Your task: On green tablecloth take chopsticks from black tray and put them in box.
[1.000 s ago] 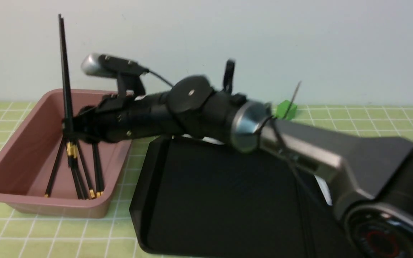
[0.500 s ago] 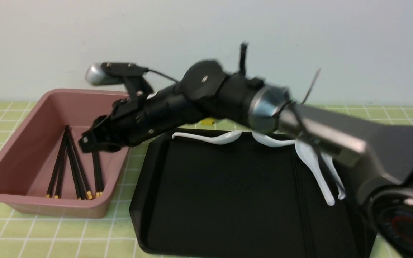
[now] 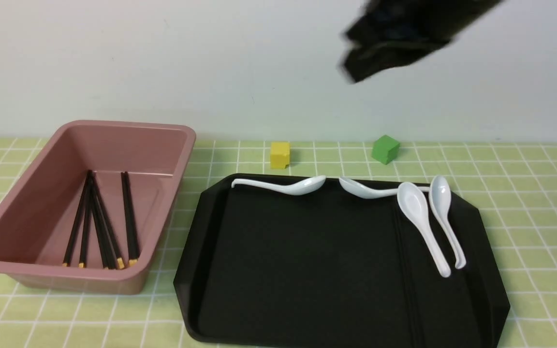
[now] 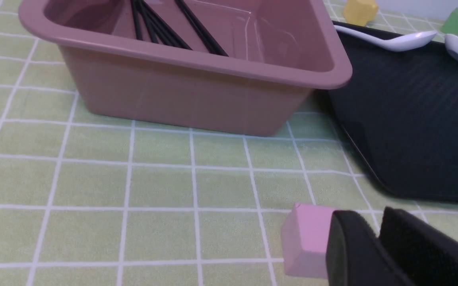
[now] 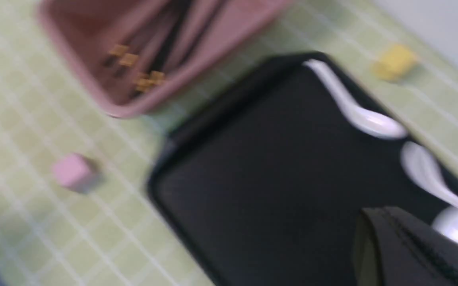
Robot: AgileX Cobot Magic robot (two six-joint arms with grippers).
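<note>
The chopsticks (image 3: 95, 222) lie in the box (image 3: 128, 124), flat on its floor. Most are bunched in a narrow fan that closes toward the far wall, and two lie together a little apart on the side nearer the tray. Their gold tips point to the near wall. The box sits on the green tablecloth (image 3: 525, 193) to the left, just beside the black tray (image 3: 307, 270); I cannot tell whether the two touch.

Four white spoons rest on the tray. Two lie along its far rim, the left one (image 3: 283, 184) and its neighbour (image 3: 363, 189) with bowls toward each other. The other two (image 3: 423, 227) lie side by side near the right edge, handles pointing toward me.

Beyond the tray, a yellow cube (image 3: 279, 154) and a green cube (image 3: 385, 149) stand apart on the surface.

The right end effector (image 3: 356, 72) hangs high over the far side of the tray, a blurred dark shape. Its fingers are pressed together and carry nothing.

The left end effector (image 4: 372, 222) is low over the cloth in front of the box, just beside a pink cube (image 4: 306, 238). Its pads (image 4: 352, 254) are close together with only a thin seam between them and nothing in it. I cannot tell whether they quite meet.
</note>
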